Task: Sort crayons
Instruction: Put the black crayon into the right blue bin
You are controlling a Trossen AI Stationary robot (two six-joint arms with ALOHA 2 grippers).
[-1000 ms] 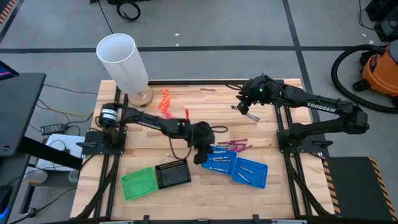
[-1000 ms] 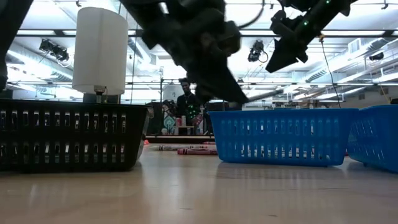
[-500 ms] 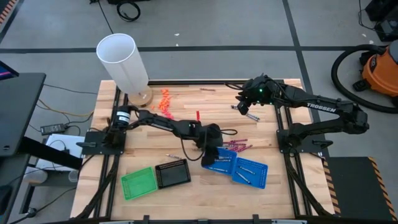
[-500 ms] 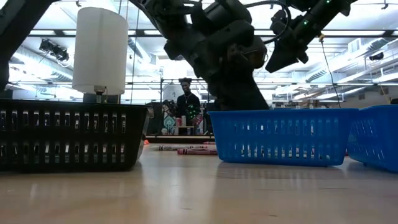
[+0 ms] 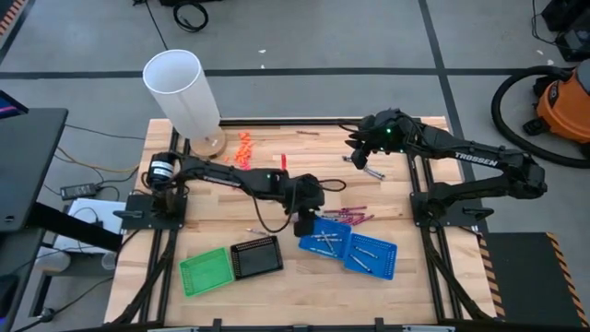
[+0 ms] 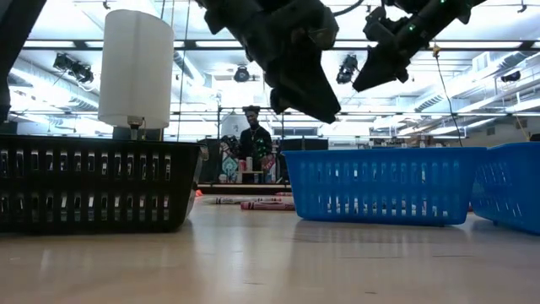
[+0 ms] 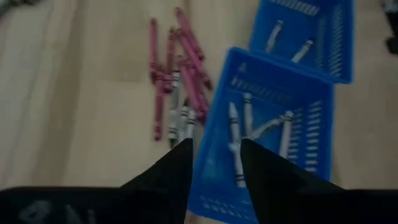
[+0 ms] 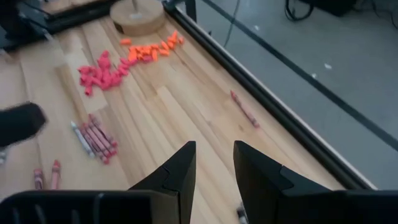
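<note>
Above the nearer blue basket [image 5: 324,241] | left gripper [image 5: 305,225], fingers spread, empty | crayons [image 7: 180,81]: magenta and grey heap on desk [image 5: 277,275] just beside that basket; grey ones inside both blue baskets | right gripper [image 5: 358,155], raised at desk's far side, fingers parted, empty.

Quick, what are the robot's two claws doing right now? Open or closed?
Left gripper: open, holding nothing, above the blue basket.
Right gripper: open, empty, near the table's far edge.
</note>
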